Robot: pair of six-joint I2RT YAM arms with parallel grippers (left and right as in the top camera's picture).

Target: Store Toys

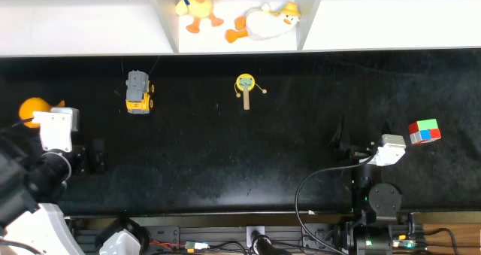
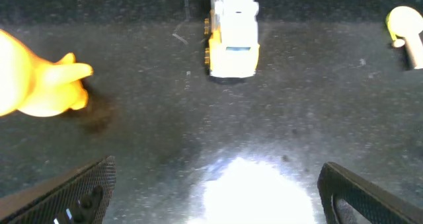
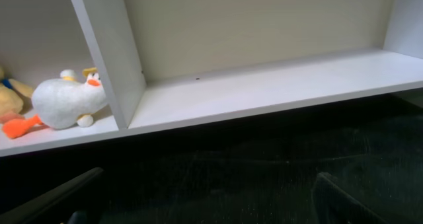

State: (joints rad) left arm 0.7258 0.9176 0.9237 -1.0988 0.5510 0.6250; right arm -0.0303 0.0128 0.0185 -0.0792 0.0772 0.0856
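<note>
Left gripper is well above the table before the grey-and-yellow toy truck, wide open, empty; right gripper likewise gapes empty.

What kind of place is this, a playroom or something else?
Probably a robot lab workbench, not a playroom: a black tabletop with a toy truck on it, a white cubby shelf holding a white plush duck, and loose cables by the arm bases.

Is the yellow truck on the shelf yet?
No, the yellow truck stands on the black table, in front of the white shelf.
</note>
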